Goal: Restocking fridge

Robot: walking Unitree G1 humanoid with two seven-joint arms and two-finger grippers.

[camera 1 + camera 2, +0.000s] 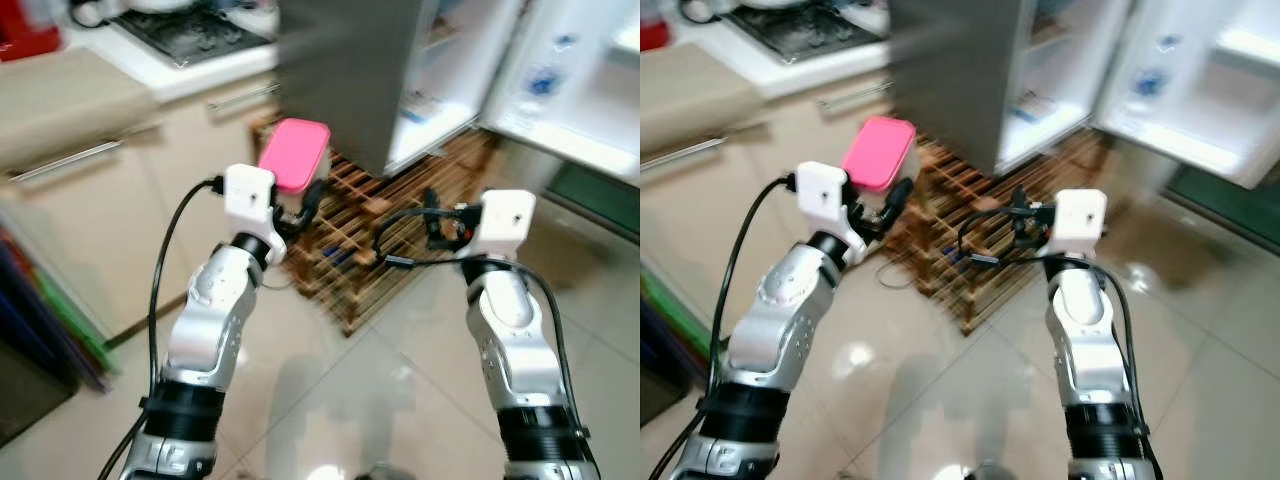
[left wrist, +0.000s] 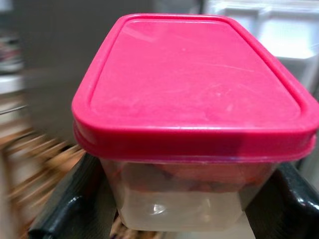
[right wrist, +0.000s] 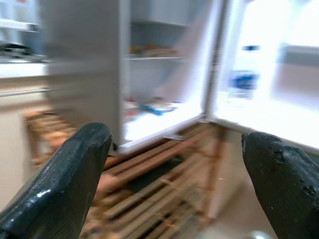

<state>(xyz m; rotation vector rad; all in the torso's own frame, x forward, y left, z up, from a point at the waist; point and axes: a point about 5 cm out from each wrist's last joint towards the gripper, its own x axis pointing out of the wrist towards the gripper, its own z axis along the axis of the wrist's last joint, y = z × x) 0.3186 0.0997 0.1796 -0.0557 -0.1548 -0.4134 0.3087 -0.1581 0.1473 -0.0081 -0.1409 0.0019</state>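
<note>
My left gripper (image 1: 298,205) is shut on a clear plastic container with a pink lid (image 1: 294,153), held up in front of the grey fridge (image 1: 350,70). The left wrist view shows the container (image 2: 192,124) close up, with a black finger (image 2: 75,199) on each side of its clear body. My right gripper (image 1: 432,222) is raised at the same height, open, with nothing between its fingers (image 3: 65,174). The fridge door (image 1: 580,80) stands open to the right, and lit shelves (image 3: 159,107) with some items show inside.
A slatted wooden rack (image 1: 370,250) stands on the floor under the fridge, below both grippers. A beige cabinet with a metal handle (image 1: 70,160) and a gas hob (image 1: 190,35) lie to the left. Glossy tiled floor (image 1: 400,400) spreads below.
</note>
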